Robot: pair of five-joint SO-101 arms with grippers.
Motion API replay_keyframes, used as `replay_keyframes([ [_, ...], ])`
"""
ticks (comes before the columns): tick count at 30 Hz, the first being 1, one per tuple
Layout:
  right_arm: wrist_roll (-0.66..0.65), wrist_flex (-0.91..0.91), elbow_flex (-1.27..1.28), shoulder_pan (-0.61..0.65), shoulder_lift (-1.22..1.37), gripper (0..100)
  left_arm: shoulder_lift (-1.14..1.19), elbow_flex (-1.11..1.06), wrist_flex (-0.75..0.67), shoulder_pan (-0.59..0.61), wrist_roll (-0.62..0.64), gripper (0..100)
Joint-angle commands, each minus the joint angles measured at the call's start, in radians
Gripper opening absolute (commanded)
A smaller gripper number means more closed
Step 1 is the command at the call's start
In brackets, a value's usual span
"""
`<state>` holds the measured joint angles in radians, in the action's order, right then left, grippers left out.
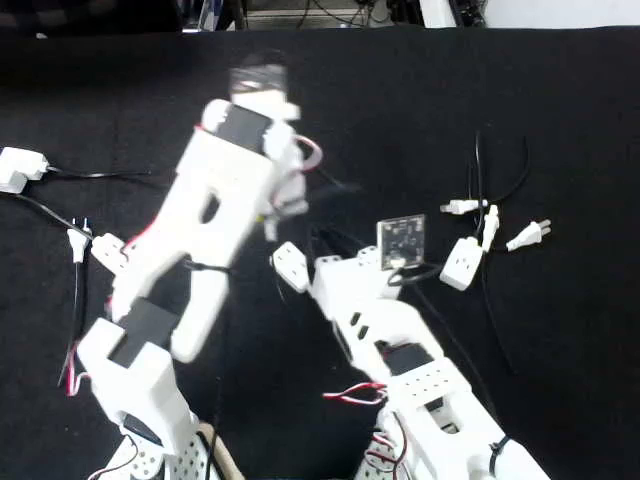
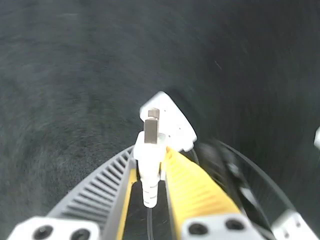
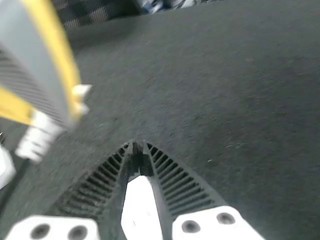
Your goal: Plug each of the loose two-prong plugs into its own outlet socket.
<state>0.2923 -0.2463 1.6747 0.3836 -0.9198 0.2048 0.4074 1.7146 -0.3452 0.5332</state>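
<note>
My left gripper (image 2: 149,153) is shut on a white two-prong plug (image 2: 150,145), whose prongs point at a white outlet socket (image 2: 169,120) just ahead of it. In the high view the left gripper (image 1: 283,207) hangs over mid-table, above that socket (image 1: 290,265). My right gripper (image 3: 137,149) is shut beside the white socket block (image 3: 137,205). From the high view the right gripper (image 1: 303,270) lies low at the table's centre. The right wrist view also shows the left gripper's yellow finger (image 3: 52,55) with the plug (image 3: 40,135).
The black cloth (image 1: 400,110) covers the table. At the right lie another outlet block (image 1: 462,262) and two loose plugs (image 1: 465,207) (image 1: 530,235) with black cords. At the left are a white block (image 1: 15,168), a plug (image 1: 78,243) and a socket (image 1: 108,252).
</note>
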Motion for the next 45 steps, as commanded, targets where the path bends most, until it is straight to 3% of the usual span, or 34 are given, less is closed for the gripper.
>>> replay_keyframes([
  [1, 0.009, -0.015, 0.002, -0.020, -0.013, 1.2, -0.055, 0.068, 0.012, 0.074, 0.121, 3],
  [7, 0.110, -0.014, 0.002, -0.020, -0.012, 1.2, -0.064, 0.077, 0.020, 0.035, 0.130, 3],
  [13, 0.114, -0.018, 0.002, -0.020, -0.012, 1.2, -0.123, 0.085, 0.046, -0.099, 0.262, 3],
  [20, 0.109, 0.029, 0.001, 0.058, -0.012, 1.2, -0.407, -0.130, 0.035, -0.110, 0.298, 3],
  [31, 0.107, 0.005, 0.002, 0.146, -0.013, 1.2, -0.724, -0.615, -0.204, -0.153, 0.296, 3],
  [37, 0.106, 0.009, 0.002, 0.221, -0.013, 1.2, -0.775, -0.700, -0.281, -0.119, 0.295, 3],
  [45, 0.106, 0.089, 0.002, 0.319, -0.077, 1.2, -0.781, -0.708, -0.267, -0.119, 0.292, 3],
])
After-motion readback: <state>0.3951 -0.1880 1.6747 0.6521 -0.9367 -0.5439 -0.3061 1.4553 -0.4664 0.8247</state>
